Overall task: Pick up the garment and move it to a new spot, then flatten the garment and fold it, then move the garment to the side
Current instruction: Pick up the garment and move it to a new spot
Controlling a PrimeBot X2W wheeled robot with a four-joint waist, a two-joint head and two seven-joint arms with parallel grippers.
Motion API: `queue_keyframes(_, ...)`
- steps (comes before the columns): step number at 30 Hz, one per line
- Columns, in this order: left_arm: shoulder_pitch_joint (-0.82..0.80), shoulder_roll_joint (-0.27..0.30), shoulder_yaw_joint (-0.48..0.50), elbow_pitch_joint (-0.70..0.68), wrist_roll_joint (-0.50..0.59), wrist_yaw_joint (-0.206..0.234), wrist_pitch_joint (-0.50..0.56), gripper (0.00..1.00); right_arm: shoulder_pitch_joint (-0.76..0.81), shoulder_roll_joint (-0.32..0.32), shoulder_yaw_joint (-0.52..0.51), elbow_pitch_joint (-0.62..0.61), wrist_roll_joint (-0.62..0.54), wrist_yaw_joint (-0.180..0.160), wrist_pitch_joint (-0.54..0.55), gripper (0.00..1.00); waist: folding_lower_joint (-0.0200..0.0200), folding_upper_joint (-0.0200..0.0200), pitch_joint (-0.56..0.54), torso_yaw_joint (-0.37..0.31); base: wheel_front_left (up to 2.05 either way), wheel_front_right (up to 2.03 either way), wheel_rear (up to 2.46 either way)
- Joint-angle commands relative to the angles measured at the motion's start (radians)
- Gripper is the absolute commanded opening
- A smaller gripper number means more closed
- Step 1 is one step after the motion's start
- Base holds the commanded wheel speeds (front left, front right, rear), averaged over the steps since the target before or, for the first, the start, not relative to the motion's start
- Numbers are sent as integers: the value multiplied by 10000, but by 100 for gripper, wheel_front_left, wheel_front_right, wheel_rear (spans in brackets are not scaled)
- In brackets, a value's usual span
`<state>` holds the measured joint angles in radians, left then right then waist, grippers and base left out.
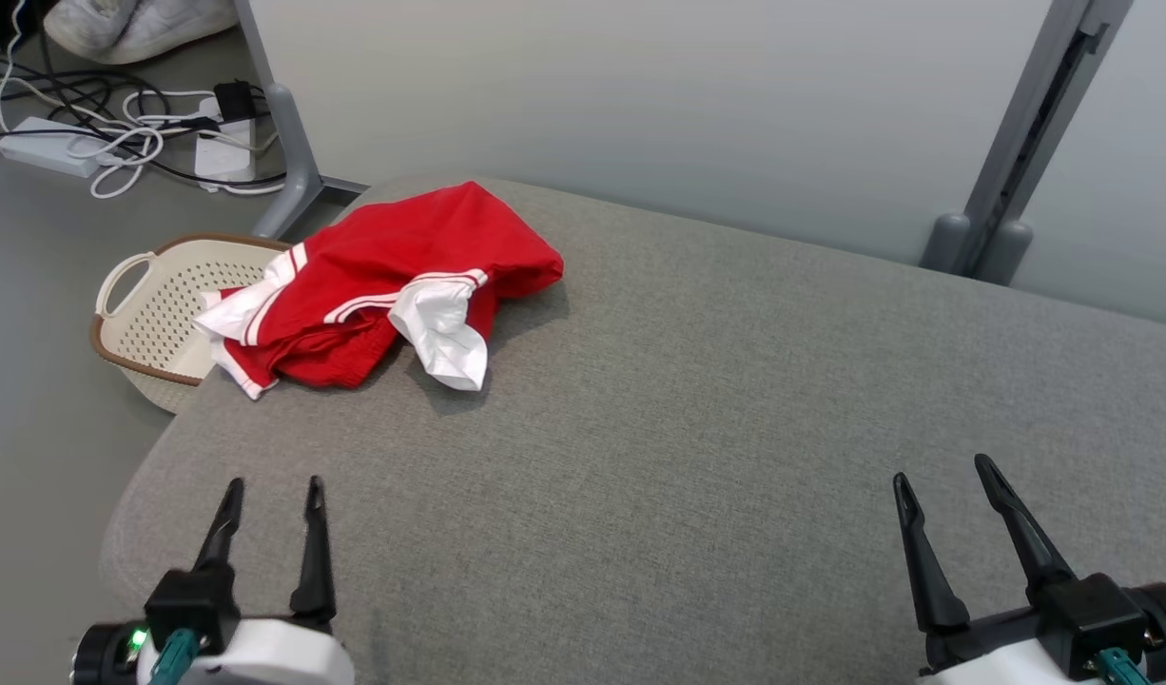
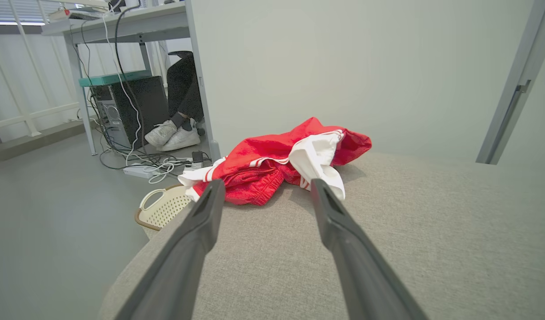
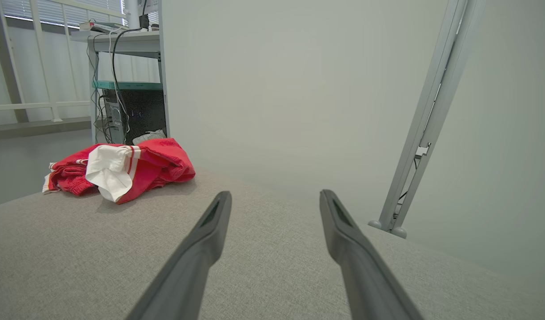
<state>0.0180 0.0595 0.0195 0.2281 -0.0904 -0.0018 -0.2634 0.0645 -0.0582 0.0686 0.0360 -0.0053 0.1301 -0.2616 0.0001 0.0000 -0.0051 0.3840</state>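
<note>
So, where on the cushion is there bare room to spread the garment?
Bare: the wide cushion stretch from the garment rightward along the wall, and forward to the left hand and right hand. Crowded: the far left corner, where the garment lies bunched near the basket.

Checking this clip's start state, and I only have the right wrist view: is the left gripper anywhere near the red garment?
Observer: No. In the head view the left gripper is open over the near left corner of the grey cushion, well short of the red garment.
Operator: Is there anything beside the cushion on that side?
Observer: Yes, a cream basket stands on the floor, right by the edge of the cushion where the garment lies.
Operator: Is anybody around?
Observer: The left wrist view shows a person's feet in white shoes under a desk, beyond the basket.
</note>
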Motion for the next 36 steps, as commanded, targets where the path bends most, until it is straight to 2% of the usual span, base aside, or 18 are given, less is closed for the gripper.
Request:
queue_keyframes(1,-552,16,-127,329,-70,-124,-9,100,-169,-113,11,-9,34,11,-52,100,-1,0,256,-239,0,0,0)
queue_keyframes(5,-2232,-23,-477,1528,-487,-462,750,100,-599,-286,194,-88,53,8,-52,100,-1,0,1072,-776,0,0,0)
queue_keyframes(10,-4352,-57,-655,2929,-1062,-527,1974,100,-1245,-359,436,-99,190,7,-52,100,-1,0,2100,-1575,0,0,0)
queue_keyframes(12,-5080,-37,-441,3530,-1426,-467,2470,100,-1445,-345,502,-44,238,7,-51,100,-1,0,2418,-1895,0,0,0)
queue_keyframes(16,-5953,454,-147,4692,-1443,-55,3076,100,-1698,-275,657,113,330,7,-52,100,-1,0,2765,-2498,0,0,0)
queue_keyframes(20,-6431,1027,119,5704,-1343,455,3239,100,-1856,-232,649,200,403,7,-51,100,-1,0,2886,-2962,0,0,0)
queue_keyframes(23,-6509,1128,292,6103,-1479,607,3170,100,-1861,-200,588,225,394,7,-51,100,-1,0,2858,-3117,0,0,0)
queue_keyframes(30,-6644,1492,511,7342,-1715,645,3052,100,-1895,-197,609,262,409,7,-51,100,-1,0,2846,-3331,0,0,0)
queue_keyframes(32,-6720,1528,526,7642,-1801,540,3004,100,-1992,-211,646,266,407,7,-51,100,-1,0,2904,-3386,0,0,0)
queue_keyframes(33,-6770,1562,549,7770,-1828,498,2968,86,-2024,-218,668,268,411,7,-51,100,-1,0,2937,-3408,0,0,0)
queue_keyframes(34,-6802,1601,509,7888,-1802,465,2922,50,-2046,-223,693,278,416,7,-51,100,-1,0,2965,-3427,0,0,0)
queue_keyframes(35,-6850,1611,522,8002,-1849,439,2855,30,-2056,-229,717,289,426,7,-51,100,-1,0,2988,-3439,0,0,0)
queue_keyframes(36,-6889,1618,526,8088,-1889,388,2793,6,-2078,-237,742,311,440,7,-51,100,-1,0,3005,-3450,0,0,0)
